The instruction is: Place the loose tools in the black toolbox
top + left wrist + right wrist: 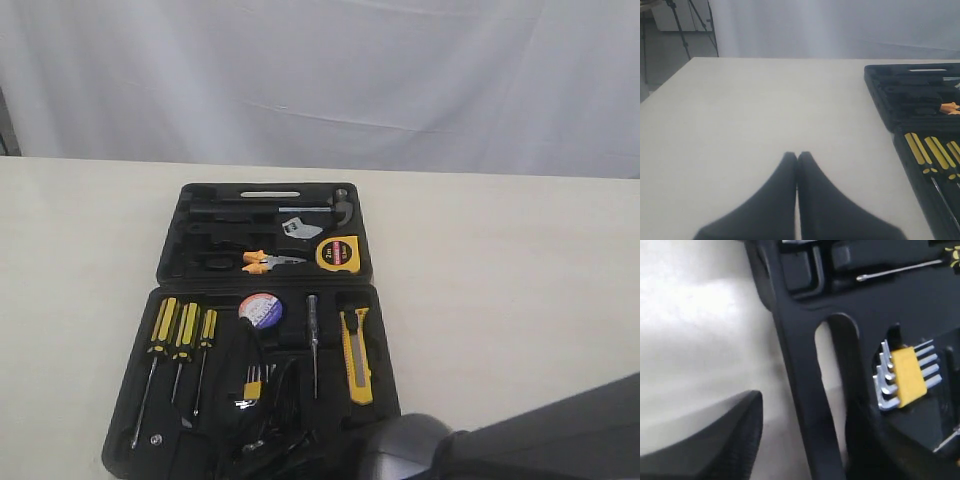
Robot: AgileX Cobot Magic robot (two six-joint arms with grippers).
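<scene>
The black toolbox (172,240) lies open on the table, both halves flat. The orange-handled pliers (262,261) and the yellow tape measure (338,254) rest in the far half. The tape roll (261,310) and the utility knife (356,355) sit in the near half. My right gripper (805,407) is at the near edge of the toolbox (795,365), open, one finger (720,440) over the table outside the slot handle's bar, the other dark on the bar's far side. My left gripper (797,155) is shut and empty above bare table, left of the toolbox (880,95).
Three yellow-and-black screwdrivers (180,330) and a slim test pen (313,340) lie in the near half. The hex key set (905,377) sits close to the handle. A hammer (300,205) fills the far half's top. My right arm (500,440) covers the near right corner.
</scene>
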